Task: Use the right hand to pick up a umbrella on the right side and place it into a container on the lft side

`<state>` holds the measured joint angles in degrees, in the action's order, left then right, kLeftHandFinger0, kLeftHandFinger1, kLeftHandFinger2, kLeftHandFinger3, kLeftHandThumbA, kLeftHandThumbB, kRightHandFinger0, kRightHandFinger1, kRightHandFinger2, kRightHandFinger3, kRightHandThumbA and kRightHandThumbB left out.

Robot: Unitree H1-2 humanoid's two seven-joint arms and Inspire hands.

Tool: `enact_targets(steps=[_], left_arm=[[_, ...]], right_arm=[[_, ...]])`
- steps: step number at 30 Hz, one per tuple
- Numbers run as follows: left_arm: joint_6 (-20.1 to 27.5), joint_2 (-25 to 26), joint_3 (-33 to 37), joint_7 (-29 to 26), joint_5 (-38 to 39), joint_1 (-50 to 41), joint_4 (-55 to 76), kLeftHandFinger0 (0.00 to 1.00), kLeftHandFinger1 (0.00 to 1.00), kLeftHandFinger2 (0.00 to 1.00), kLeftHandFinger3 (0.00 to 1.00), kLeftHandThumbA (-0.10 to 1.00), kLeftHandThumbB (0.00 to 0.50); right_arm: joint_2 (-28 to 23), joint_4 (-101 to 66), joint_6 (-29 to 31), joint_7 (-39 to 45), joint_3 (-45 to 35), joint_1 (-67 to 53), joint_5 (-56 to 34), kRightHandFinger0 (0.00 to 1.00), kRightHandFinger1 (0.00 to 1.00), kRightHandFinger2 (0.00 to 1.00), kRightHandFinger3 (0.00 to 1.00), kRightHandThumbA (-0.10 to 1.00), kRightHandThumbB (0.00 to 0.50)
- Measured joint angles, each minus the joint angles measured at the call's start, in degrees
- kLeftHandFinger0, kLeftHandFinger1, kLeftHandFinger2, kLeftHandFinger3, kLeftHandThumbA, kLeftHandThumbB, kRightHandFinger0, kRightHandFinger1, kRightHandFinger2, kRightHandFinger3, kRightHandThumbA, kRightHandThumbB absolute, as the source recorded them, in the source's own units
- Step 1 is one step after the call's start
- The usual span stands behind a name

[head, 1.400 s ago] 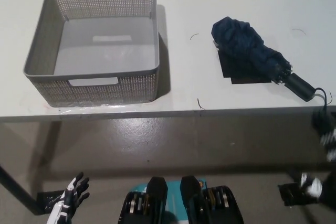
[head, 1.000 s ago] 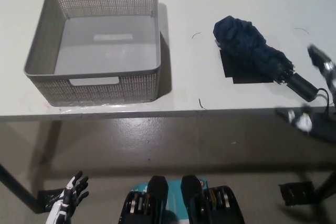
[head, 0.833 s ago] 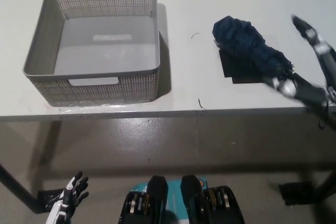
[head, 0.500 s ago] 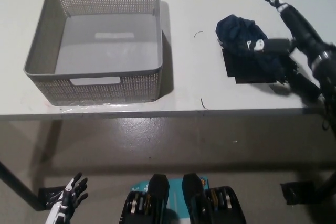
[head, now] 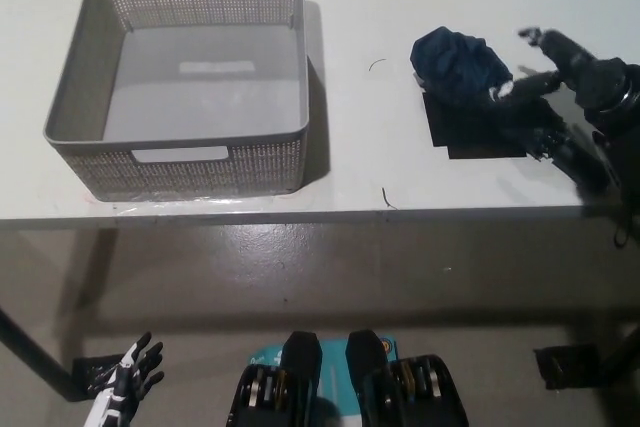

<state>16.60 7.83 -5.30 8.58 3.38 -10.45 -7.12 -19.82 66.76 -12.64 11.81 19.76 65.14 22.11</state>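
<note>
The reach-and-grasp step is in hand: the black right hand (head: 560,72) is hovering over the folded navy-blue fabric umbrella (head: 462,59) near the right edge of the white table (head: 400,7). Its fingers are spread apart, to the right of the umbrella's bunched canopy, and they are not yet closing on anything; whether they are touching the fabric is hard to tell.

The umbrella is lying on the table partly over a flat black square patch (head: 470,132), well apart from the grey perforated plastic basket (head: 75,92) standing near the table's left front corner. Its long axis is running diagonally, with the bunched canopy end pointing toward the far edge and the basket side, and the handle end pointing toward the right front corner, hidden under the black arm.

The next move is probably calling for the fingers to wrap around the umbrella's narrower middle before lifting it.

The white left hand (head: 125,392) is hanging below the table's front edge, fingers spread, holding nothing.
</note>
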Motion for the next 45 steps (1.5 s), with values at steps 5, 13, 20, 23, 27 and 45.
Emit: enact_targets(steps=[5,13,20,23,27,45], left_arm=[[-0.01,0.14,0.0,0.01,0.01,0.05,0.14,1.0,1.0,1.0,1.0,1.0,0.188],[-0.09,0.44,0.04,0.03,0.3,0.06,0.33,1.0,1.0,1.0,1.0,1.0,0.229],[-0.18,0.75,0.29,0.06,0.41,0.24,1.04,1.0,1.0,1.0,1.0,1.0,0.223],[-0.18,0.77,0.5,0.06,0.46,0.5,1.19,1.0,1.0,1.0,1.0,1.0,0.228],[-0.18,0.76,0.87,0.08,0.54,1.1,1.27,1.0,1.0,1.0,1.0,1.0,0.245],[-0.76,1.15,0.83,0.18,1.02,1.13,2.2,1.0,1.0,1.0,1.0,1.0,0.242]], right_arm=[[0.42,6.76,1.62,-0.78,1.45,2.36,0.77,1.0,1.0,1.0,1.0,1.0,0.457],[3.49,10.21,3.51,-2.03,4.39,2.2,1.82,1.0,1.0,1.0,1.0,0.97,0.5],[5.92,12.54,3.88,-3.36,5.51,2.14,2.92,1.0,1.0,1.0,1.0,0.98,0.5],[6.9,13.13,4.03,-4.56,5.69,2.1,3.31,1.0,1.0,1.0,1.0,0.74,0.476],[7.8,13.62,4.09,-7.81,6.22,0.98,3.84,0.61,0.66,0.7,1.0,-0.06,0.192],[7.11,13.32,16.99,-34.73,2.84,-5.82,4.55,0.0,0.23,0.77,0.72,-0.1,0.171]])
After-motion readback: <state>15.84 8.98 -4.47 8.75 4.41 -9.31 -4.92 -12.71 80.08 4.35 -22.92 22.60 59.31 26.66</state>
